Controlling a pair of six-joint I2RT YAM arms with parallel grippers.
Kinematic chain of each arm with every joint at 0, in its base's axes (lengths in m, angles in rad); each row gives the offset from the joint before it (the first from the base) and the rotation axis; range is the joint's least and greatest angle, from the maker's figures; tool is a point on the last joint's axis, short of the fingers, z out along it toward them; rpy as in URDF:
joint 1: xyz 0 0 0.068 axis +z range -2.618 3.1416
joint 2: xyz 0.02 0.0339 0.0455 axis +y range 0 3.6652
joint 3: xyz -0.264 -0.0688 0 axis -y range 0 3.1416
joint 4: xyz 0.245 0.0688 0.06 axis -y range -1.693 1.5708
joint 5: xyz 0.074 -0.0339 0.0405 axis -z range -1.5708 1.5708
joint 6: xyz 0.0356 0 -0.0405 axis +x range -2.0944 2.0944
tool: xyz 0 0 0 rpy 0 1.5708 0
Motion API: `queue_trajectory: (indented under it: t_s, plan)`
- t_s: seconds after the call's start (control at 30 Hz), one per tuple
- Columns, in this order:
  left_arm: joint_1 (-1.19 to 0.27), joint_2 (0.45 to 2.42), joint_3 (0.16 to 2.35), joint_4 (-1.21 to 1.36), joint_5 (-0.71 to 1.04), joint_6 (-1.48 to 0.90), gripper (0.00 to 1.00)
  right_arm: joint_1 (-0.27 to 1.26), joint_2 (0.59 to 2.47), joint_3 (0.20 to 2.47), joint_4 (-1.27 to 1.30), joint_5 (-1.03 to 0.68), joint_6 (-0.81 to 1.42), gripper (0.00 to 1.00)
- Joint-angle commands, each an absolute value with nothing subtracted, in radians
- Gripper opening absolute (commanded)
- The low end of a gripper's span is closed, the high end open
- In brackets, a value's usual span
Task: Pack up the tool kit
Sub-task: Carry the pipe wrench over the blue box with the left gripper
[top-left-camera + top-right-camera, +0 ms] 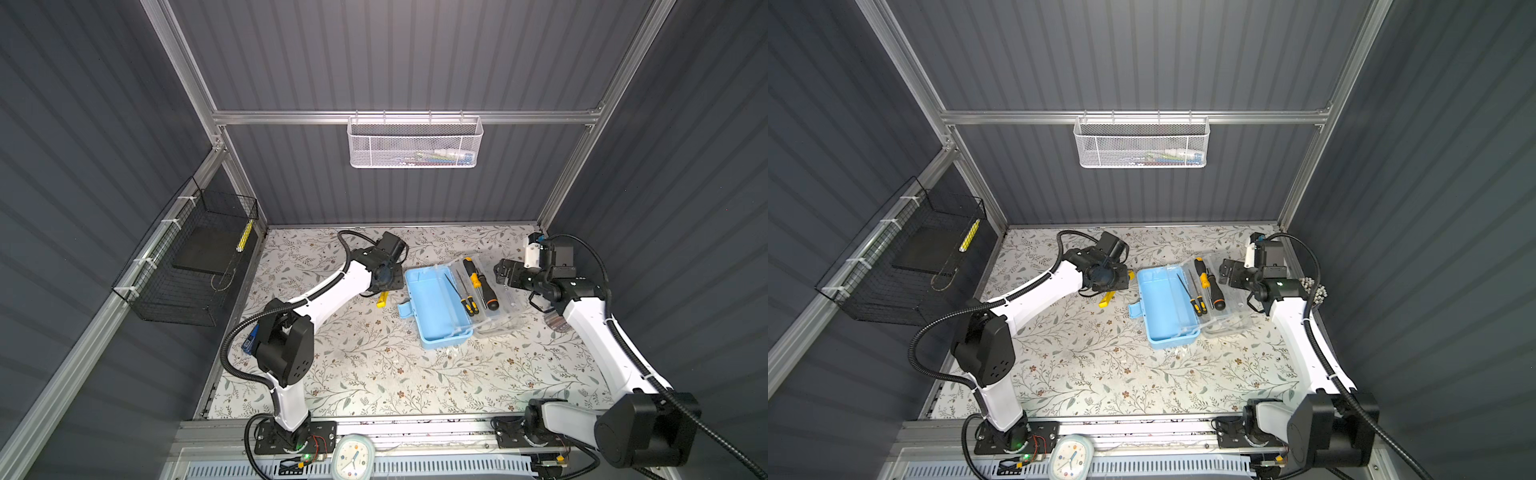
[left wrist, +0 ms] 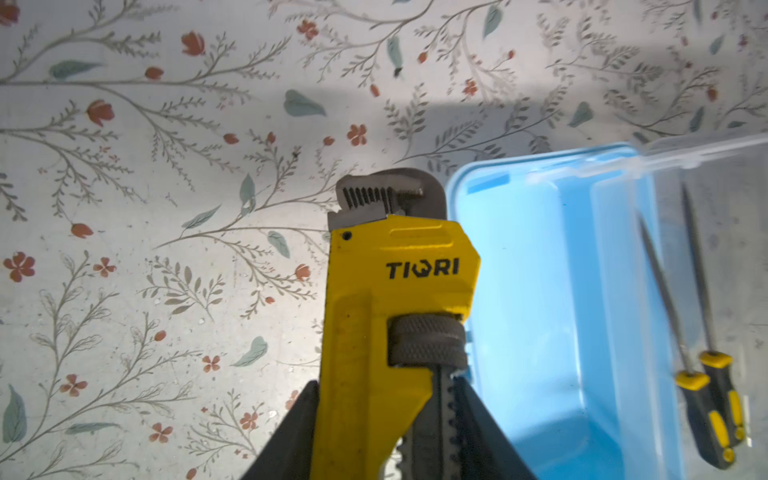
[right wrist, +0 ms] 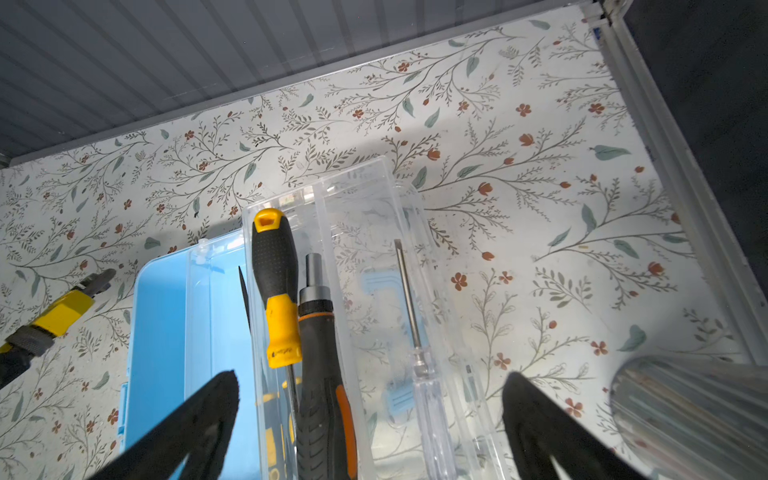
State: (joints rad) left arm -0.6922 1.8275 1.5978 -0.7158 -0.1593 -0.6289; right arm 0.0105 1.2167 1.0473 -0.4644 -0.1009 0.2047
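While the left tool (image 2: 386, 384) clamps the yellow metal pipe wrench (image 2: 395, 266) just beside the open light-blue plastic case (image 1: 432, 307) on the floral tabletop (image 1: 374, 374), the right tool (image 3: 370, 374) gapes wide over the case's clear lid (image 3: 374, 232), folded flat alongside, where a yellow-and-black screwdriver (image 3: 278, 291) and an orange-and-black screwdriver (image 3: 324, 374) lie.

The left arm (image 1: 332, 286) hides most of the wrench (image 1: 382, 299), at nine o'clock from the case (image 1: 428, 299); contents of the mesh basket (image 1: 390, 145) blur together.

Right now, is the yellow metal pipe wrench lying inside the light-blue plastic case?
No, the left gripper holds the wrench outside the case.
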Motion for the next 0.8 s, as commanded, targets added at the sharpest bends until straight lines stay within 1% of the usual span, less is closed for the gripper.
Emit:
queue_trajectory:
  t_s: [0.0, 0.27, 0.37, 0.6, 0.77]
  plan:
    - [-0.763, 1.802, 1.705, -0.661, -0.278, -0.679, 0.05, 0.0, 1.191, 1.049, -0.464, -0.071, 0.19, 0.99]
    - [-0.875, 1.905, 1.826, -0.722, -0.379, -0.734, 0.05, -0.015, 1.182, 1.052, -0.465, -0.094, 0.195, 0.99]
    - [-0.891, 1.942, 1.866, -0.756, -0.408, -0.759, 0.05, -0.017, 1.178, 1.049, -0.468, -0.106, 0.198, 0.99]
    - [-0.916, 1.955, 1.86, -0.768, -0.488, -0.829, 0.03, -0.024, 1.165, 1.049, -0.466, -0.101, 0.206, 0.99]
    - [-0.934, 2.021, 1.9, -0.768, -0.491, -0.842, 0.04, -0.025, 1.177, 1.048, -0.461, -0.117, 0.213, 0.99]
